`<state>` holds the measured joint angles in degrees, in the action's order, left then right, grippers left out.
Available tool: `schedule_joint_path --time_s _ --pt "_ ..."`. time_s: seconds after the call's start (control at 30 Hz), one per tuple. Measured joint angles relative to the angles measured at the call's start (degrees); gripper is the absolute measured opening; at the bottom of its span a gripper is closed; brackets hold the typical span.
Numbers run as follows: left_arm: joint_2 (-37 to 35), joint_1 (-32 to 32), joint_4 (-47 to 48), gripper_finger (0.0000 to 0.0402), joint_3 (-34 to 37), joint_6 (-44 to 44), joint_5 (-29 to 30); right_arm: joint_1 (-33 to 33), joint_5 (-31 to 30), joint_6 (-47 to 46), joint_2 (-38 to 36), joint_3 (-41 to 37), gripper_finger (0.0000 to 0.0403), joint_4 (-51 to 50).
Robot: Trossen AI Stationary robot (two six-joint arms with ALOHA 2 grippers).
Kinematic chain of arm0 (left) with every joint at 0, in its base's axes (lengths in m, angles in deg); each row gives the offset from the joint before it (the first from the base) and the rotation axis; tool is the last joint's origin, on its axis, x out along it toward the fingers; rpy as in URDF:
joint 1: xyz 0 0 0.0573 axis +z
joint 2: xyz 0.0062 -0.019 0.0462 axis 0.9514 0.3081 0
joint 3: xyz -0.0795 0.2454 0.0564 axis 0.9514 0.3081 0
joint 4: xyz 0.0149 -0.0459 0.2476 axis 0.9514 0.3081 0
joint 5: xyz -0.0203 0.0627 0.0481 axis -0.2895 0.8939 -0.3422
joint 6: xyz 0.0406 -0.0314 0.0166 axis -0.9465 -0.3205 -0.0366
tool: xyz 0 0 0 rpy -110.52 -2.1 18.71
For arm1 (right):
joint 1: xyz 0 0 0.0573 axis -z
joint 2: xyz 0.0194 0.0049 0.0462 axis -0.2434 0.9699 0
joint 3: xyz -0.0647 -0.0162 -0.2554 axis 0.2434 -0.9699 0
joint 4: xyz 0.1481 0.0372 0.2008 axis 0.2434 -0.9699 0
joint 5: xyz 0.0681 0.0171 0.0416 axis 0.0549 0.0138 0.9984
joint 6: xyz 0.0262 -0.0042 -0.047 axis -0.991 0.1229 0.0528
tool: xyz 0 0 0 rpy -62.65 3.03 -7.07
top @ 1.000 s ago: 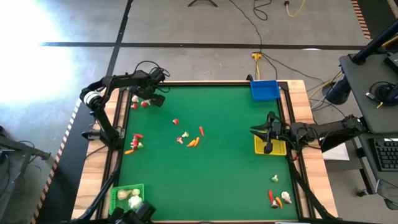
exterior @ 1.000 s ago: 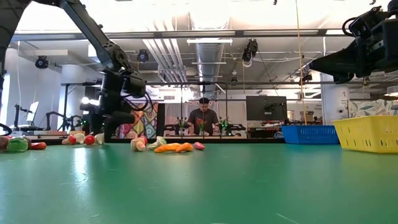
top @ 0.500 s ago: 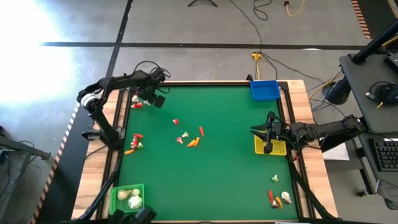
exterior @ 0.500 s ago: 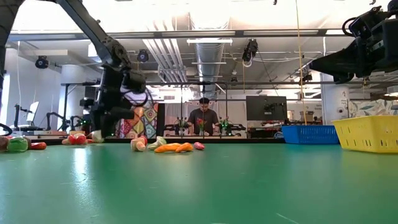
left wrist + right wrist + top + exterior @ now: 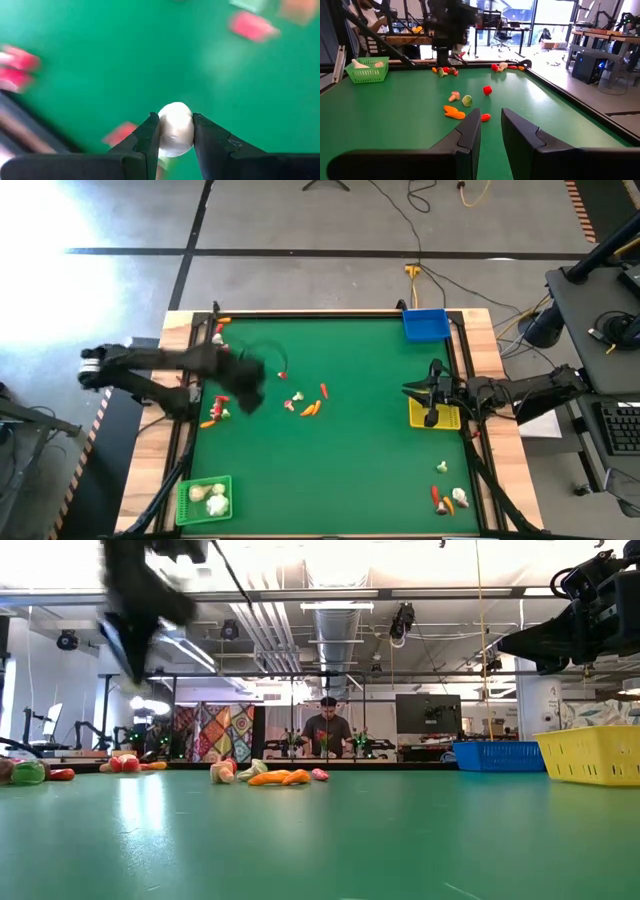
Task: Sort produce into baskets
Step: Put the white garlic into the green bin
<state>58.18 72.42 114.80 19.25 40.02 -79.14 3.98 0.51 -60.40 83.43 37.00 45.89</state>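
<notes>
The green table (image 5: 340,460) carries scattered toy vegetables. At its near left corner the green basket (image 5: 204,499) holds whitish bulbs. Above the left-hand clutter, the left gripper (image 5: 176,131) pinches a whitish garlic bulb (image 5: 176,129) between its fingers. Across the table, the right gripper (image 5: 424,392) hovers with fingers apart by the yellow basket (image 5: 447,418). The blue basket (image 5: 426,324) sits at the far right corner.

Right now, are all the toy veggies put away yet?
Not yet. The green basket already holds a few whitish bulbs. The left gripper grips a white bulb. Center pieces and a corner group remain; the right gripper waits by the yellow basket.
</notes>
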Motion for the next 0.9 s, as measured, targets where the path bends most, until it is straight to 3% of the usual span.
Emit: schedule_joint_path --time_s 0.23,0.3,0.4,0.53,0.73,0.9 --pt "-4.02 -45.39 -5.03 0.0086 0.3 41.4 -2.27 0.0 -0.01 0.0 0.0 0.01 0.0068 0.02" --pt "-2.42 -55.08 -7.43 0.0086 0.25 53.55 -0.01 0.0 -0.01 0.0 0.0 0.01 0.0068 0.0" --pt "1.37 -64.62 -9.32 0.0086 0.09 66.62 1.01 0.0 -0.01 0.0 0.0 -0.01 0.0068 0.02" --pt "7.17 -69.92 -10.31 0.0086 -0.01 71.24 -1.16 0.0 -0.01 0.0 0.0 -0.01 0.0068 0.01" --pt "14.13 -69.04 -14.96 0.0089 -0.01 67.7 -7.84 0.0 -0.01 0.0 0.0 0.01 0.0068 0.0" --pt "16.65 -67.98 -14.66 0.0113 -0.03 66.36 -8.0 0.0 -0.01 0.0 0.0 0.01 0.0068 0.01"
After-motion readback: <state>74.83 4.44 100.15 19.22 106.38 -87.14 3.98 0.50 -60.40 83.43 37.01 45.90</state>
